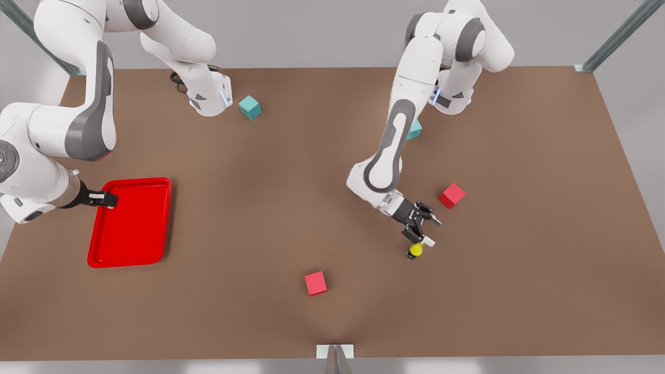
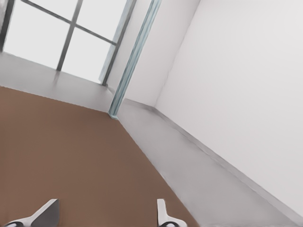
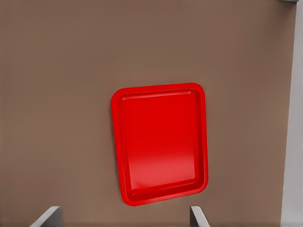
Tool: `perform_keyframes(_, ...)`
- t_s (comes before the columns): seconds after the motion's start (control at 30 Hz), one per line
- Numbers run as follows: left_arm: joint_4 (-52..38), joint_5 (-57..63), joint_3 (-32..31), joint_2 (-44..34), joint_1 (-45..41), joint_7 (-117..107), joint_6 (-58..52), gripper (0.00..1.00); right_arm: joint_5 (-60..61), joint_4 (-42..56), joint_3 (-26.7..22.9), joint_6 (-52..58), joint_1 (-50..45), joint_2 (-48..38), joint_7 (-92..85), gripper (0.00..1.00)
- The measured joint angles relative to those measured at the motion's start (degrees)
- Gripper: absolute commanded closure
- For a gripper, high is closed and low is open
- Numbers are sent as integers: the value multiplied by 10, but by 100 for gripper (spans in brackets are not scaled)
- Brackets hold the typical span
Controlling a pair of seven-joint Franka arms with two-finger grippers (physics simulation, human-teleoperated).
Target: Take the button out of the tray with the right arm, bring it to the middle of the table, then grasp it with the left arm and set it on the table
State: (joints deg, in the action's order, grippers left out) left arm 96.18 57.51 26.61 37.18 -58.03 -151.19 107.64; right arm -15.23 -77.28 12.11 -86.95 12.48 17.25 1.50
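The tiny push button with a dark blocky body and round yellow cap (image 1: 415,251) lies on the plain matte brown tabletop (image 1: 291,208), out of the glossy bright red rectangular tray (image 1: 131,222) and well apart from it, at roughly four o'clock from the table's centre in the front view. The tray is bare inside. The last step looks all but done — the button seems to rest on the wood, just off the fingertips of the left arm's black two-finger gripper (image 1: 422,234). That gripper's fingers (image 2: 162,212) stand spread in the left wrist view with nothing between them. I cannot tell from the front view whether one fingertip touches the cap.

The next move, as I judge it, calls for a clean lift of the left gripper straight away from the button, without brushing the cap and rolling it.

The right arm's black two-finger gripper (image 1: 104,198) hangs over the tray's rim at about ten o'clock of the tray; its fingers are spread and empty, and it waits.

The button's yellow cap faces up toward the front camera, so its long axis — body to cap — appears near upright, perhaps tilted a little; the dark body peeks out at seven o'clock of the cap.
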Motion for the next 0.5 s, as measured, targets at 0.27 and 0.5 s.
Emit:
perform_keyframes(0.27, -257, -537, -191, -234, 422, 593, -242, 0, 0, 0, 0, 0, 0, 0, 0, 0)
perform_keyframes(0.5, -176, -540, -240, -271, 441, 932, -253, 0, 2, 4, 2, 0, -20, 0, -1, 0)
